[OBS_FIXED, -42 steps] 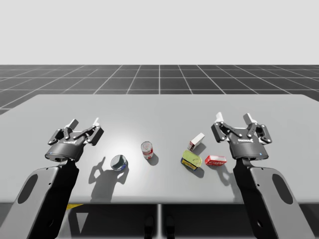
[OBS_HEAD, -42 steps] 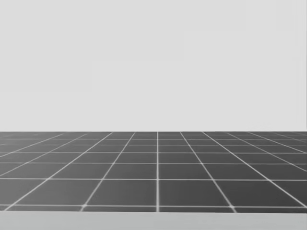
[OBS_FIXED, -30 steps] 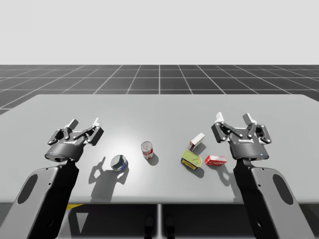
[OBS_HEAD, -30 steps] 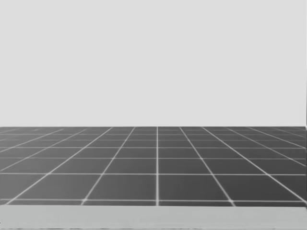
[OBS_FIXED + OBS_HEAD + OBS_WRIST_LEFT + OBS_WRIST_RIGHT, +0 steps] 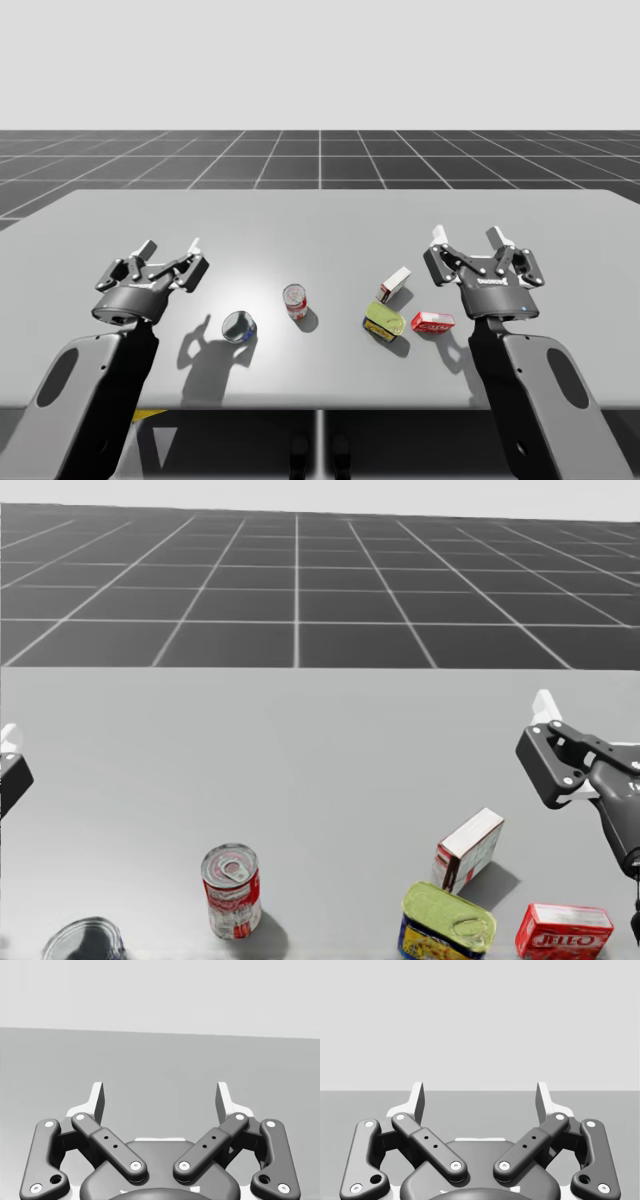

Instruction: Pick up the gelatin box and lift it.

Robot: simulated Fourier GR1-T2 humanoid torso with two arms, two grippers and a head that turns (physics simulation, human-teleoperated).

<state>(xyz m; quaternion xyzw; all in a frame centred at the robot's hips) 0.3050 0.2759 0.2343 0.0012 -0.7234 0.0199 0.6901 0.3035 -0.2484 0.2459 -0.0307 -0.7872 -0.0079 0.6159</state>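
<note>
In the high view the gelatin box (image 5: 432, 321), a small red box, lies flat on the grey table (image 5: 320, 215) at about 7 o'clock from my right gripper (image 5: 467, 240). The gripper hangs above the table with its fingers spread wide and nothing between them, apart from the box. A green-topped tin (image 5: 383, 321) sits just beside the box at 9 o'clock, and a white-and-red box (image 5: 396, 284) stands at its 10 o'clock. A red-and-white can (image 5: 295, 300) stands near the table's middle, and a silver can (image 5: 237, 327) lies further toward my left gripper (image 5: 170, 246), which is likewise spread and empty. In the head view the gelatin box rests at roughly 6 o'clock below my right gripper, not touching it. The left wrist view shows its fingers parted over bare table. The right wrist view shows the same wide gap, with nothing held.
</note>
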